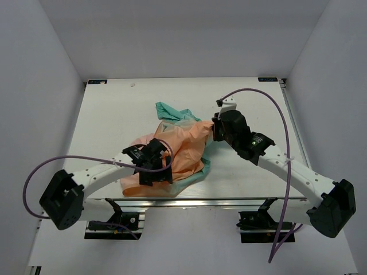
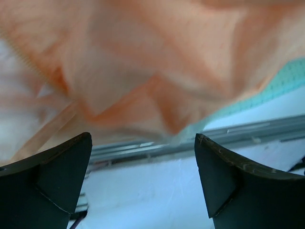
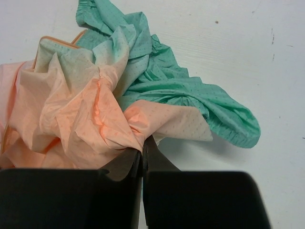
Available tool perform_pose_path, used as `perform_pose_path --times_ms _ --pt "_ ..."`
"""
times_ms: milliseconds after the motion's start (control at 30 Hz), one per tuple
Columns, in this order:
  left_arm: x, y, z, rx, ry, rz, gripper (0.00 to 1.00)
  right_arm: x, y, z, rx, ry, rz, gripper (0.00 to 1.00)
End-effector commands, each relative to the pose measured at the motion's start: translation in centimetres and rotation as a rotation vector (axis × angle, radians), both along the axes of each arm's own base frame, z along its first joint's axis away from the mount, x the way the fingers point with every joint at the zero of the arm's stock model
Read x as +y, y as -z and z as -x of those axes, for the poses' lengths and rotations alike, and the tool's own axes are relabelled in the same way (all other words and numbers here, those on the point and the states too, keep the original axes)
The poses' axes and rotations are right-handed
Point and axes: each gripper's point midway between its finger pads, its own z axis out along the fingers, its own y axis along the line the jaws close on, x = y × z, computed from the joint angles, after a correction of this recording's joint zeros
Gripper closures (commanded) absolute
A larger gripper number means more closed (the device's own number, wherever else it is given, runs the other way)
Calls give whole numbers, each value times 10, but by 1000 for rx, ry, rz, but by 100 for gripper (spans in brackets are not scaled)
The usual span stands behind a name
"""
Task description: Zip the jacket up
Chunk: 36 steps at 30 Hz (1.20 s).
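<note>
Right wrist: my right jaws pinch the jacket [image 3: 95,109], left jaws spread outside the frame; I should tug slowly, flattening it.

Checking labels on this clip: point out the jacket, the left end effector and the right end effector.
jacket [image 1: 183,143]: top view, peach-orange middle.
left end effector [image 2: 143,137]: left wrist view, midway between open fingertips.
right end effector [image 3: 142,151]: right wrist view, closed tips pinching fabric.

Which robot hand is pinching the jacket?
The right gripper: it is shut on a peach fold of the jacket. The left gripper is wide open, holding nothing.
</note>
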Motion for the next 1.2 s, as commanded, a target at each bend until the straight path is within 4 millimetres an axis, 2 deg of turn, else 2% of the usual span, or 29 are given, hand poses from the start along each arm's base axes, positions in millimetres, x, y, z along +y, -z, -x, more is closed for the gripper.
perform_pose_path --times_ms 0,33,133,200,233,267,333,367,400,500,533,600,633,667,700,733,800,833,867,900,933,967,1000,1033,1067,1167 --pt "-35 -4 -28 -72 -36 72 2 -2 -12 3 -30 -15 -6 100" --pt "-42 -9 -36 -89 -40 88 2 -3 -11 4 -27 -14 -2 100" --pt "-55 -1 -49 -96 -53 96 2 -8 -11 4 -34 5 9 100" --pt "-55 11 -52 -75 -58 59 2 -12 -12 3 -41 19 18 100" --pt "-51 15 -55 -82 -71 23 9 -16 -13 1 -50 45 26 100" --pt "-49 15 -57 -77 -77 0 20 -20 -14 0 -53 62 33 100" --pt "-42 17 -62 -90 -103 -52 49 -27 -17 -2 -66 94 44 100" --pt "-43 10 -66 -103 -110 -56 91 -34 -17 -4 -74 132 64 100" --pt "-41 6 -71 -131 -128 -64 100 -39 -20 -6 -82 154 71 100" --pt "-41 -33 -87 -236 -158 -30 100 -52 -31 -11 -118 227 80 100" --pt "-33 -46 -96 -297 -187 -51 100 -55 -40 -13 -137 241 71 100" --pt "-24 -95 -107 -413 -235 -23 100 -63 -59 -20 -191 276 72 100" --pt "-11 -116 -118 -501 -280 -52 100 -67 -80 -24 -238 302 51 100" --pt "0 -142 -119 -564 -307 -50 100 -73 -93 -29 -268 323 44 100" --pt "2 -182 -130 -656 -320 -23 100 -76 -108 -33 -305 321 55 100" --pt "16 -208 -135 -727 -361 -56 100 -76 -144 -38 -375 333 11 100" --pt "25 -257 -143 -834 -374 -55 100 -82 -182 -42 -462 335 29 100" --pt "29 -303 -147 -915 -411 -2 100 -83 -206 -45 -528 342 22 100" --pt "37 -328 -152 -984 -447 -9 100 -87 -242 -43 -603 351 -7 100" --pt "42 -347 -156 -1036 -440 -36 100 -89 -261 -42 -655 354 -5 100" --pt "50 -385 -156 -1108 -487 2 100 -96 -281 -42 -717 377 34 100" --pt "58 -407 -159 -1165 -535 -7 100 -105 -321 -35 -805 411 -14 100" --pt "60 -420 -163 -1196 -526 -42 100 -111 -338 -32 -840 434 -11 100" --pt "68 -456 -158 -1255 -574 12 100 -119 -348 -32 -858 474 29 100" --pt "75 -471 -157 -1289 -569 -19 100 -130 -378 -21 -912 504 -2 100" --pt "96 -515 -152 -1382 -677 -3 100 -140 -408 -11 -991 526 34 100"
